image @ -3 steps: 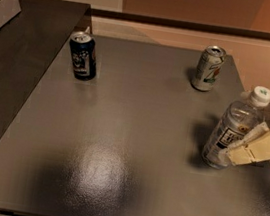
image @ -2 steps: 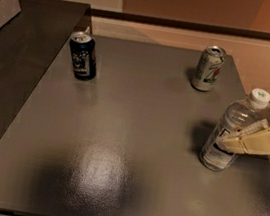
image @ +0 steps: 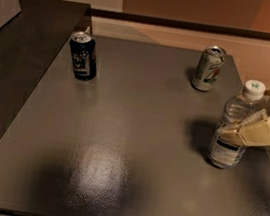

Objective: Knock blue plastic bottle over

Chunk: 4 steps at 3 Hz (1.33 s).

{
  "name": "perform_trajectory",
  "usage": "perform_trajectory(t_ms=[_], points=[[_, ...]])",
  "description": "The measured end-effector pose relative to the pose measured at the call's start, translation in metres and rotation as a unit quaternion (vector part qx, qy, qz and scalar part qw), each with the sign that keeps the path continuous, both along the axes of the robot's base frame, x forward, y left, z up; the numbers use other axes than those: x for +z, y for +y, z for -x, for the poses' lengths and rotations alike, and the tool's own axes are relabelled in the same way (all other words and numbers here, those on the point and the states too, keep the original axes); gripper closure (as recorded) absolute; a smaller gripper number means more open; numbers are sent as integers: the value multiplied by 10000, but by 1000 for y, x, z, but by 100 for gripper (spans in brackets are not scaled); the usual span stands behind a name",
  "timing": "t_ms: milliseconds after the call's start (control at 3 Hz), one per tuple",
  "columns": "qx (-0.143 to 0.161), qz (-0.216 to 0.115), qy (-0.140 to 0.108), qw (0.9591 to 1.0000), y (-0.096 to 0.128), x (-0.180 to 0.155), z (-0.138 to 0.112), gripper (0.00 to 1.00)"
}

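The blue plastic bottle is clear with a white cap and a white label low on its body. It stands upright on the grey table near the right edge. My gripper, cream-coloured, reaches in from the right edge of the view and lies against the bottle's middle, just above the label. It covers part of the bottle's right side. The rest of the arm is out of view.
A dark blue can stands at the table's far left. A white-green can stands at the far right, behind the bottle. A dark counter adjoins the table's left side, with a pale box at the top left corner.
My gripper has moved up and a little left along the bottle, from the label to its middle. The bottle has shifted slightly and still stands. The cans have not moved.
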<state>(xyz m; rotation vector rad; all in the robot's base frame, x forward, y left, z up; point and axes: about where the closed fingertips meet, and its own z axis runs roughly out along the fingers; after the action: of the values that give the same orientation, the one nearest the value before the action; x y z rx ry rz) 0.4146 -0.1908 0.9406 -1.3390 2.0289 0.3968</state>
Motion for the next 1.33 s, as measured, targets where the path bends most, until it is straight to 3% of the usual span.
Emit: perform_trajectory(t_ms=[333,667,1000,1333], points=[[172,731,124,9971,14,18,-5,100],[507,1599,337,9852,29,17,-9,100],[859,2309,615,9672,38,1,-11,100],[1070,2752,858,9516,44,-15,-12,83]])
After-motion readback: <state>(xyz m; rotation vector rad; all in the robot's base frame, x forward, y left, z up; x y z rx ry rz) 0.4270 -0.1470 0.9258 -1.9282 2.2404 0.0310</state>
